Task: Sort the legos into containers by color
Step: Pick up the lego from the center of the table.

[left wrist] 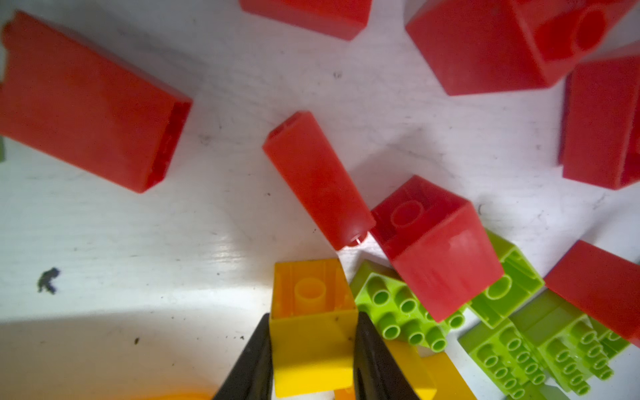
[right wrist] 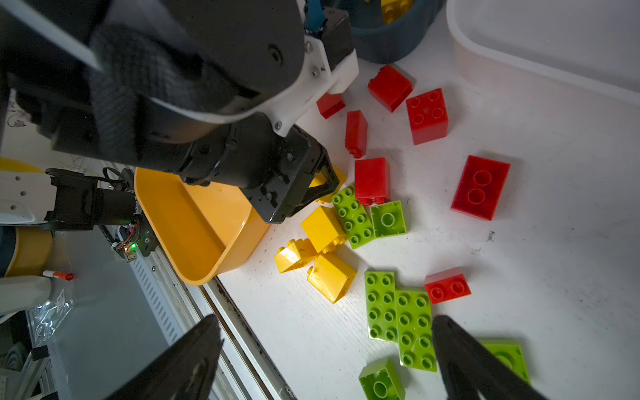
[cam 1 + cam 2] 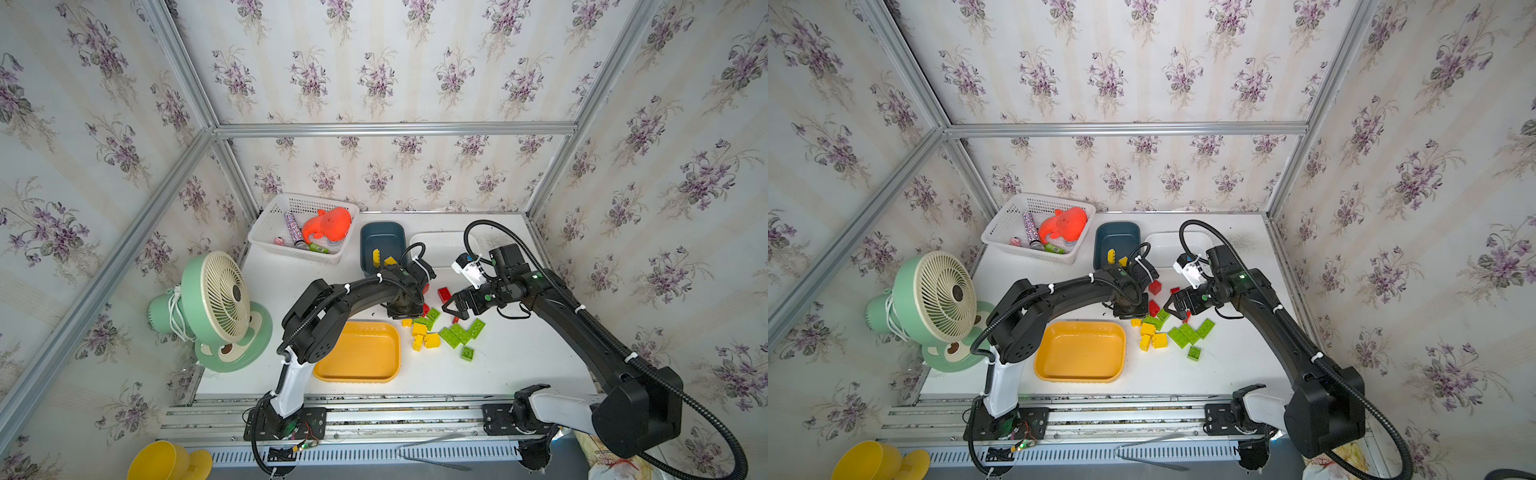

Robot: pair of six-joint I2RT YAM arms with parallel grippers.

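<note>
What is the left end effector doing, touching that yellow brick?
Touching. Left wrist view: the left end effector clamps the yellow brick, fingers flush on its sides.

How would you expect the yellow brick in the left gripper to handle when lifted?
The yellow brick looks rigid, hollow plastic, so probably light and stiff. Its glossy sides may slip, though the left gripper clamps them squarely.

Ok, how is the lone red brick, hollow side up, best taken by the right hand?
Grip the red brick on its two long side walls, across the short width, coming straight down from above. It lies flat with bare table beside both long walls, so the open right hand should fit over it.
</note>
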